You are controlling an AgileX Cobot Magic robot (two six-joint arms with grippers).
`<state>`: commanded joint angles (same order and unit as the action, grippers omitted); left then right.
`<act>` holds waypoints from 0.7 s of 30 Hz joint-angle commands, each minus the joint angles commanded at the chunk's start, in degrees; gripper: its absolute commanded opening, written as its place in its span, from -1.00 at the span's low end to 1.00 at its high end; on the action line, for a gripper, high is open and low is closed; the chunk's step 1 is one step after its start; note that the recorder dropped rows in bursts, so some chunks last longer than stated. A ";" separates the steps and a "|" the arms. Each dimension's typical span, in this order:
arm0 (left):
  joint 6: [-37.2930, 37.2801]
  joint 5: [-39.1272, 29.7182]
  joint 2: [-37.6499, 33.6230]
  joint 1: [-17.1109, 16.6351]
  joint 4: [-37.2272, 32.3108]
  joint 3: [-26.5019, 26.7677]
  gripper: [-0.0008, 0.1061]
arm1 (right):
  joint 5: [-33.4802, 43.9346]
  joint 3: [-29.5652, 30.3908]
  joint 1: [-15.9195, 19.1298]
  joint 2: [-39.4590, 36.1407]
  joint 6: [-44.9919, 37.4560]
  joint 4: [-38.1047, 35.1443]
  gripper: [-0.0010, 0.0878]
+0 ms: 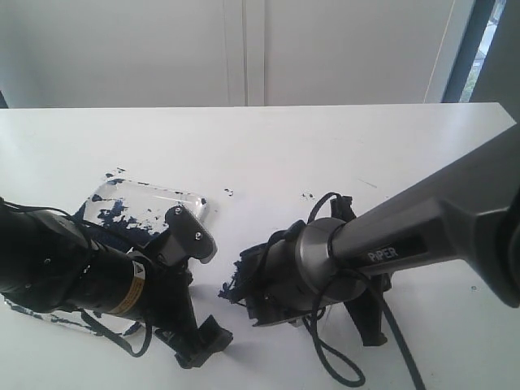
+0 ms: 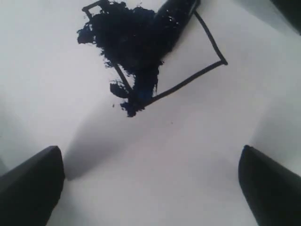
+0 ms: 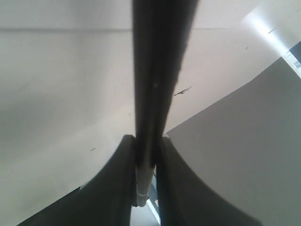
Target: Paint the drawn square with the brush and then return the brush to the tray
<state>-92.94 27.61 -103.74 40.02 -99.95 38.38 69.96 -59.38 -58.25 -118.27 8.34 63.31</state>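
The brush [image 3: 157,70] sits pinched in the right hand [image 3: 143,155]; left hand [image 2: 150,188] gapes wide beside the square [image 2: 188,66].

Exterior overhead-front; wrist views close, downward.

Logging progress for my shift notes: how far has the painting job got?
Partly done: dark paint covers about one half of the drawn square, the rest still bare outline. In hand: the right claw is shut on the brush, its tip in the square. Left: fill the remainder, then return the brush to the tray.
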 joint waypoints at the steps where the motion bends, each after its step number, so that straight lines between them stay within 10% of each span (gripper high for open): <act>1: 0.00 0.00 0.00 0.00 0.00 0.00 0.90 | 0.00 0.00 0.34 0.00 0.09 0.27 -0.98; 7: 0.13 -0.11 0.00 0.00 0.00 0.00 0.90 | 0.00 0.00 3.80 0.00 2.27 2.29 -0.98; 21: 0.23 -0.21 0.00 0.00 0.00 0.00 0.90 | 0.00 0.03 -3.97 0.00 0.82 -2.91 -0.98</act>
<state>-92.71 27.40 -103.74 40.02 -99.95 38.38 69.96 -59.35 -62.22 -118.27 9.16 60.41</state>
